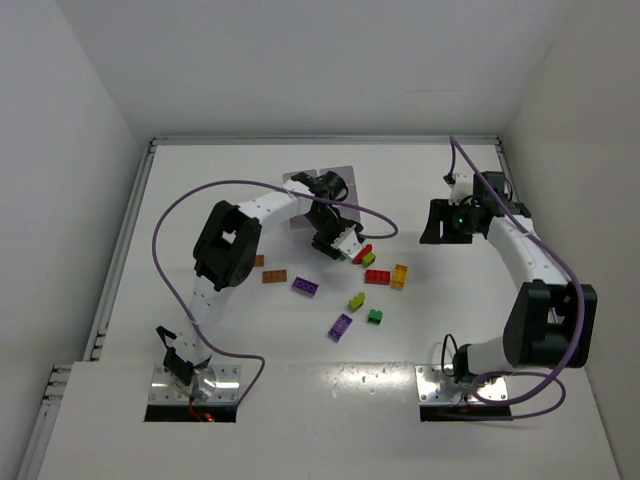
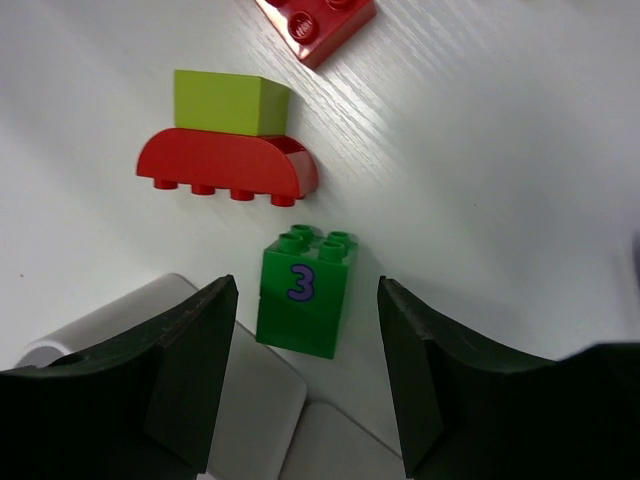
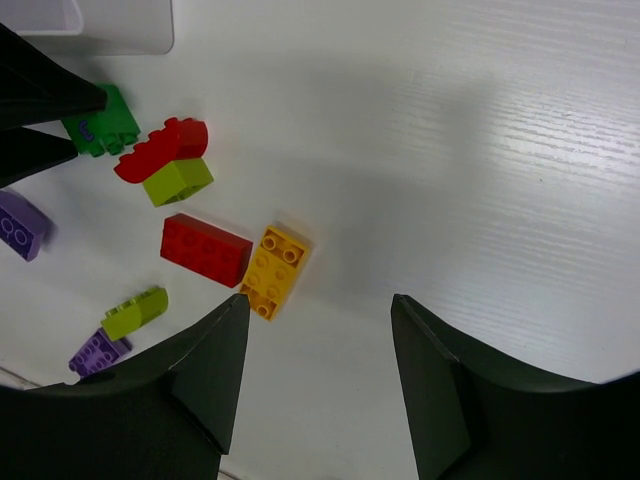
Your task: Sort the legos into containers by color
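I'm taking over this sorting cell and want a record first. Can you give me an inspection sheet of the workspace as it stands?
Surface: white table, no spills seen.
Job's things: legos loose mid-table, in red, yellow, green, lime, purple and orange; white containers partly under the left arm, contents cannot be told.
Clutter: nothing seen.
End effectors: left end effector open, its fingers either side of a green brick marked 3, not touching it; right end effector open, nothing between its fingers, near a yellow brick.
Cables: a purple cable loops along each arm.
Surroundings: white walls on three sides.
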